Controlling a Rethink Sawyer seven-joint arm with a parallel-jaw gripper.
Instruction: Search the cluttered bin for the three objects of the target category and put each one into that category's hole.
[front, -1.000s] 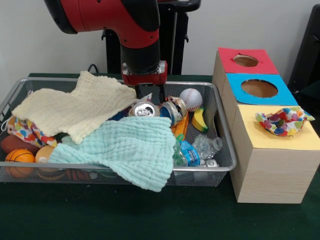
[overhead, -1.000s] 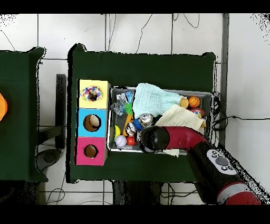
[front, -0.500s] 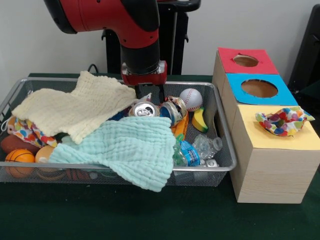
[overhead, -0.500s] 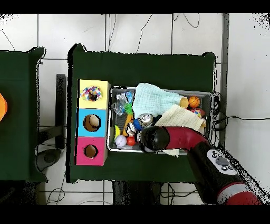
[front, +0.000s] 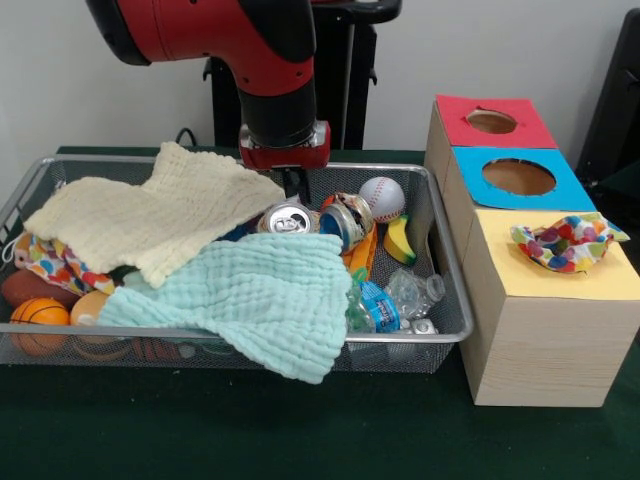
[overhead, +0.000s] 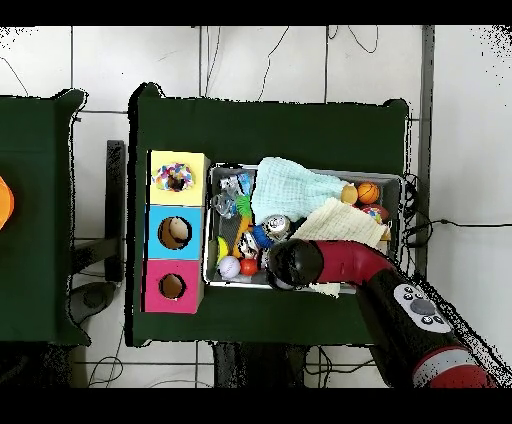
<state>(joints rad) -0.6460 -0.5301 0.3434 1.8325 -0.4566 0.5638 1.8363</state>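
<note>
The wire bin (front: 250, 337) holds clutter. My gripper (front: 292, 184) hangs under the red wrist at the bin's far side, just above the cream cloth's (front: 150, 215) edge and two cans (front: 290, 218). Nothing shows in it. One dotted fabric piece (front: 567, 243) lies on the yellow box (front: 545, 330), over its hole; overhead it rings the dark hole (overhead: 176, 181). Another dotted piece (front: 50, 262) peeks out at the bin's left end under the cream cloth, and also shows overhead (overhead: 378, 212). A third is hidden. Overhead, the arm (overhead: 330, 262) covers the gripper.
A mint-green cloth (front: 245, 295) drapes over the bin's front rim. Baseball (front: 381, 197), banana toy (front: 400, 240), plastic bottles (front: 395, 300) and orange balls (front: 40, 315) lie in the bin. Blue box (front: 518, 177) and red box (front: 491, 122) stand behind the yellow one.
The wrist has shifted slightly left in the front view, toward the cream cloth. The objects in the bin have not moved.
</note>
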